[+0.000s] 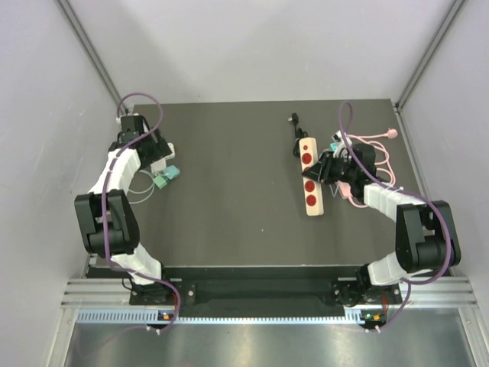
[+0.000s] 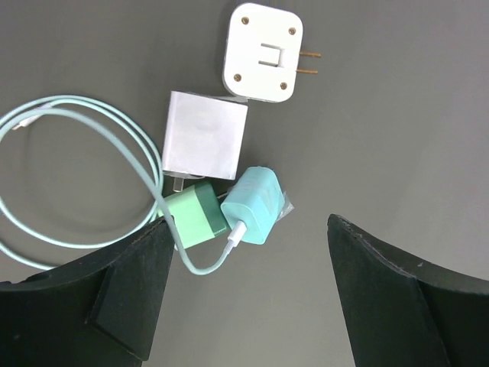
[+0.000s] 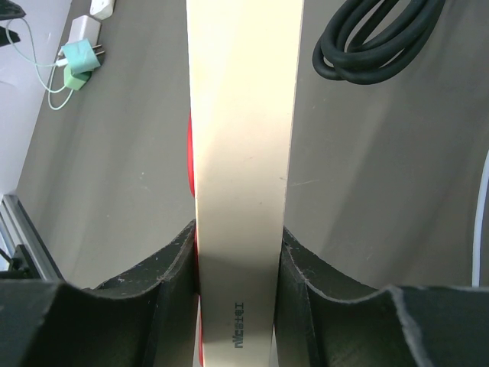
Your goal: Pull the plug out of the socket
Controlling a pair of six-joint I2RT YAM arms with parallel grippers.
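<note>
Evidently no plug was seated in the power strip (image 1: 309,180): three of its red sockets were seen bare in the top view, though part of the strip was hidden by the right gripper (image 1: 327,170). The strip was held right of centre above the table (image 1: 229,222). It was clamped between the right fingers at about mid-length, across its thickness. The pads bore on the socket face and the back.

The plugs on the left lay loose. They were a teal charger (image 2: 254,204) touching a green charger (image 2: 196,216), a white cube charger (image 2: 205,135) and a white adapter (image 2: 263,52) with bare prongs. The left gripper (image 2: 249,229) was held over them with its fingers wide apart and nothing between them.

The strip was judged rigid, light and smooth, and so likely to slide unless pinned. Its long axis ran from the far side towards the near edge, a little tilted. The sockets faced up, and the black cord (image 3: 378,38) lay at the far end. The chargers were judged hard, light and slick, best taken by their flat sides. The teal one was laid slanting, with its pale cable (image 2: 76,122) looping off to one side. Any seated plug would have been drawn straight up, along its prongs.
</note>
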